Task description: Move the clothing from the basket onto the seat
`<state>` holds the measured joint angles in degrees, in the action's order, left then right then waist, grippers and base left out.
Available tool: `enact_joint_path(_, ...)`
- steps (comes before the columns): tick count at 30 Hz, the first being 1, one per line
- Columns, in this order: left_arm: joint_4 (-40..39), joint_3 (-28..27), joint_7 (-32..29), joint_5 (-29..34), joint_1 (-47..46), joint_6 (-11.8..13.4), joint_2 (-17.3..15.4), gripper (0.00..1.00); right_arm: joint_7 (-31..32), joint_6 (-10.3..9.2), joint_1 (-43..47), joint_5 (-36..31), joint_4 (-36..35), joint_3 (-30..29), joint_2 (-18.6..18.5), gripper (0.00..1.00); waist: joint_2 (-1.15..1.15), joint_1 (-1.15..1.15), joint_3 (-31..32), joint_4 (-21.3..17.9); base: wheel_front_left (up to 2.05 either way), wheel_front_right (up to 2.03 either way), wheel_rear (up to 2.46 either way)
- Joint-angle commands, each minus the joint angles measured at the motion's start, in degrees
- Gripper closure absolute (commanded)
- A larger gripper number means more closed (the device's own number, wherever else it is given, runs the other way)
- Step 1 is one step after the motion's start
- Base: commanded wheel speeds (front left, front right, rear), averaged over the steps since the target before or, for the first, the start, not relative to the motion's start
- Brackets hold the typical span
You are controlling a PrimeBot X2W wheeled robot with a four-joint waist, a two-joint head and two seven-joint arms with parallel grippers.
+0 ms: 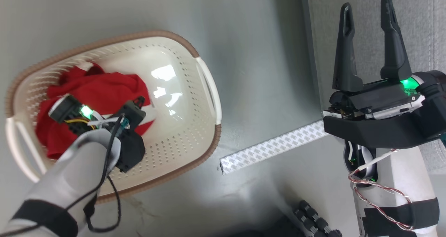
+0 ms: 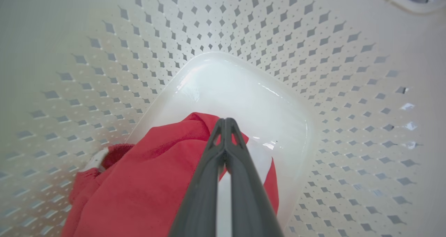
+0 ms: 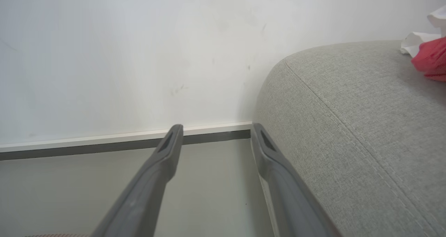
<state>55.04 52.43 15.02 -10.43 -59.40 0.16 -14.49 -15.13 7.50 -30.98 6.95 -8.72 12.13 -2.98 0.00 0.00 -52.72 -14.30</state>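
Note:
The cream basket with its brown rim stands on the floor at the left. Red clothing lies bunched in its left half. My left arm reaches down into it. In the left wrist view my left gripper is shut, its bare tips in front of the red clothing on the basket's glossy bottom. My right gripper is open and holds nothing, beside the left edge of the grey seat. On the seat lies a red and white garment, far off at the right.
A white patterned strip lies on the grey floor between basket and seat. Dark wheels of my base show at the bottom. Ahead of the right gripper is a white wall with a skirting board.

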Motion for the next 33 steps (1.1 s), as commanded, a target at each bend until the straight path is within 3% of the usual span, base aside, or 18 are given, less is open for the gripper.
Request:
enact_joint_path(1, -1.4, -0.7, 0.2, -0.4, 2.2, 0.6, -0.8, 1.00, 0.0, -0.01, 0.4, -0.5, 0.2, 0.0, 0.1, 0.00, 0.00, 0.00, 3.0, 2.3, 0.00, 0.00, 0.00)
enact_joint_path(8, -11.2, -5.4, 0.2, -2.0, 8.9, 3.2, -1.6, 1.00, 0.0, -0.01, 1.7, -1.6, 2.2, -0.5, 0.1, 0.00, 0.00, 0.00, 8.5, 5.2, 0.00, 0.00, 0.00)
enact_joint_path(19, -27.5, -17.1, 0.2, -4.0, 19.8, 6.9, -1.2, 1.00, 0.0, -0.02, 5.6, -3.1, 5.4, -0.8, -0.8, 0.00, 0.00, 0.00, 17.9, 9.1, 0.00, 0.00, 0.00)
enact_joint_path(22, -32.8, -22.4, 0.2, -5.4, 24.2, 7.4, -0.4, 0.40, 0.0, -0.01, 6.9, -2.7, 6.2, -0.6, -1.4, 0.00, 0.00, 0.00, 21.2, 10.4, 0.00, 0.00, 0.00)
enact_joint_path(23, -34.3, -24.3, 0.2, -6.0, 25.8, 7.4, -0.2, 0.00, 0.0, -0.02, 7.4, -2.6, 6.5, -0.5, -1.6, 0.00, 0.00, 0.00, 22.1, 10.7, 0.00, 0.00, 0.00)
enact_joint_path(28, -42.1, -34.6, 0.2, -7.4, 33.3, 7.1, 2.7, 0.00, 0.0, -0.01, 9.7, -2.0, 7.2, -0.2, -2.3, 0.00, 0.00, 0.00, 26.0, 12.5, 0.00, 0.00, 0.00)
enact_joint_path(33, -46.5, -41.6, 0.2, -5.5, 38.4, 5.0, 5.1, 0.00, 0.0, -0.01, 11.1, -1.8, 7.3, -0.4, -2.8, 0.00, 0.00, 0.00, 27.6, 13.7, 0.00, 0.00, 0.00)
